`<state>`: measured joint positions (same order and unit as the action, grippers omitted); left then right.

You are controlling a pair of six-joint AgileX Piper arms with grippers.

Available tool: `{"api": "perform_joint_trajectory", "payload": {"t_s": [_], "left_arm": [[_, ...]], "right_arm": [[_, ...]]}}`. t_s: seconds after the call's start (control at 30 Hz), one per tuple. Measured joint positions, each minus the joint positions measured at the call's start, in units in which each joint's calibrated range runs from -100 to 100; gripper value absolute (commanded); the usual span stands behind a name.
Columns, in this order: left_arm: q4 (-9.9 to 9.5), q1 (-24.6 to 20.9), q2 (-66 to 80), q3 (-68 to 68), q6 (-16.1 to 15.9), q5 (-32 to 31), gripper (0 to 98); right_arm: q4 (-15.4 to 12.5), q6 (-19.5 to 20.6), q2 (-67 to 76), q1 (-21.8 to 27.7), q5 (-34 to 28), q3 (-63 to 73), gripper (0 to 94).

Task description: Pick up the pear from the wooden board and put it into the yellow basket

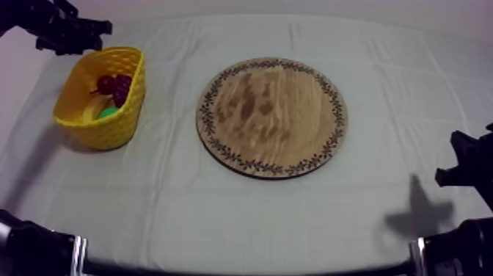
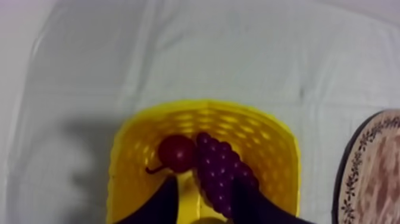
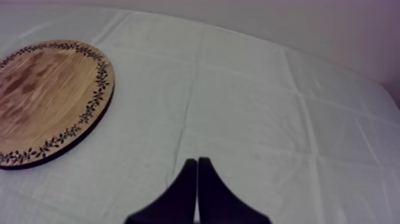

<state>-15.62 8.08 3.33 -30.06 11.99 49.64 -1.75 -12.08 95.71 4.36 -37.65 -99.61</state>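
Note:
The round wooden board [image 1: 271, 117] lies bare in the middle of the table. At the left stands the yellow basket [image 1: 128, 110], holding a bunch of grapes [image 1: 122, 86], a small red fruit [image 1: 105, 82] and a green fruit [image 1: 108, 112] that looks like the pear, partly hidden. My left arm [image 1: 70, 31] hangs behind and above the basket. In the left wrist view, my left gripper [image 2: 205, 199] is open over the basket [image 2: 137, 149], its fingers [image 2: 163, 202] apart above the grapes [image 2: 223, 173]. My right gripper [image 3: 197, 173] is shut on nothing, over bare cloth.
A pale yellow piece [image 1: 92, 109] lies in the basket beside the green fruit. My right arm [image 1: 466, 169] rests at the table's right edge, well away from the board [image 3: 41, 101]. Open cloth lies between the basket and the board.

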Motion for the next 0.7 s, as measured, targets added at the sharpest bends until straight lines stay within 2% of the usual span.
{"api": "perform_joint_trajectory", "payload": {"t_s": [0.17,0.43,0.7], "left_arm": [[-0.84,-0.48,8.76,-5.38,0.15,-6.02,11.7],[-0.97,-0.79,26.99,-19.38,0.25,-16.84,5.7],[-0.96,-0.49,48.25,-34.71,-0.49,-19.94,0.7]], "right_arm": [[0.0,0.0,0.0,0.0,0.0,0.0,0.3],[0.0,0.0,0.0,0.0,0.0,0.0,0.3],[0.0,0.0,0.0,0.0,0.0,0.0,0.3]]}}
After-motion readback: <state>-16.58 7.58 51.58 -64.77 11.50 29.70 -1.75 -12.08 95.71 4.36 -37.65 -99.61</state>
